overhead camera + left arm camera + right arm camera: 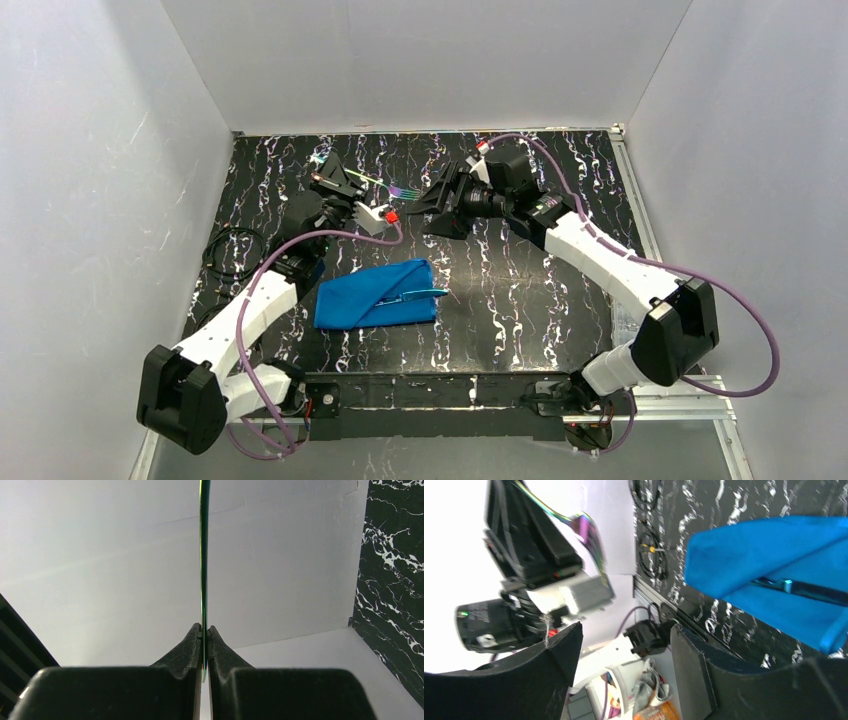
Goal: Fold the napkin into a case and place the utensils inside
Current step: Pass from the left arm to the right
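Observation:
The napkin lies folded as a blue case (372,296) on the table's middle-left, with one shiny utensil (428,293) sticking out of its right side. In the right wrist view the case (764,562) holds that utensil (804,591). My left gripper (338,180) is raised near the back, shut on a second utensil (390,188), a fork pointing right. In the left wrist view the gripper (204,629) pinches that utensil (203,555) edge-on. My right gripper (440,210) is open and empty just right of the fork's tines; it also shows in the right wrist view (624,635).
A black cable coil (228,250) lies at the table's left edge. White walls enclose the left, back and right. Purple cables (350,236) loop along both arms. The left arm's wrist (529,545) fills the upper left of the right wrist view.

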